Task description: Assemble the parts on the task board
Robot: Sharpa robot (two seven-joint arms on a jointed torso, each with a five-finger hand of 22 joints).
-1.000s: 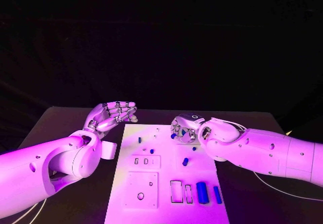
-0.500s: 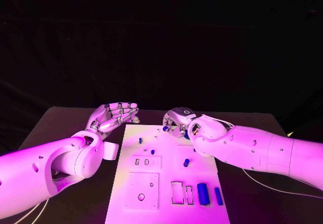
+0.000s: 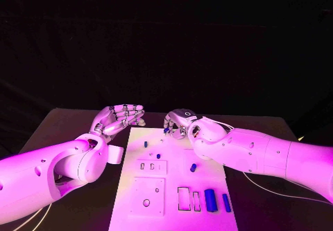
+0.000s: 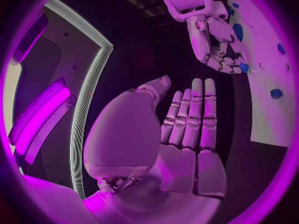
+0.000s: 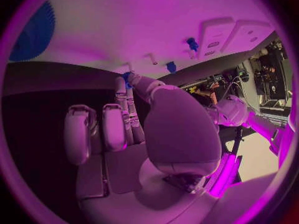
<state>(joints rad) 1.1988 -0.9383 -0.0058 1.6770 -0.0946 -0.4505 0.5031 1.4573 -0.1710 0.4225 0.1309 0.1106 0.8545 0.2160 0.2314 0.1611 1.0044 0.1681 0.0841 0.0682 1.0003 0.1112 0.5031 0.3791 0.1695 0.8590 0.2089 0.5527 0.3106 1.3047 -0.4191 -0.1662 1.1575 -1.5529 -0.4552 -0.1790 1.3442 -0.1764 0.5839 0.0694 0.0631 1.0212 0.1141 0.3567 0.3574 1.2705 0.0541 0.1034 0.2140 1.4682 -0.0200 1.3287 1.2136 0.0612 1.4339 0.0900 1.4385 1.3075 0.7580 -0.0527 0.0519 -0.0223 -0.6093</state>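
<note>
The white task board [image 3: 173, 190] lies lengthwise in the middle of the black table. My right hand [image 3: 179, 125] hovers over its far end and pinches a small blue part [image 3: 167, 130] at its fingertips; that part [image 5: 126, 77] also shows in the right wrist view, and in the left wrist view [image 4: 244, 67]. My left hand [image 3: 121, 118] is raised beside the board's far left corner, palm open, fingers [image 4: 196, 114] slightly curled and close together, holding nothing. Small blue pegs [image 3: 146, 143] [image 3: 159, 156] [image 3: 193, 167] stand on the board.
Two long blue parts [image 3: 210, 198] [image 3: 225, 202] lie at the board's near right beside empty slots [image 3: 182, 198]. A square recessed plate [image 3: 147, 195] sits near left. A round blue piece [image 5: 34, 32] lies on the board in the right wrist view.
My right hand has moved left and toward the far end of the board, carrying the small blue part. The left hand has stayed almost still.
</note>
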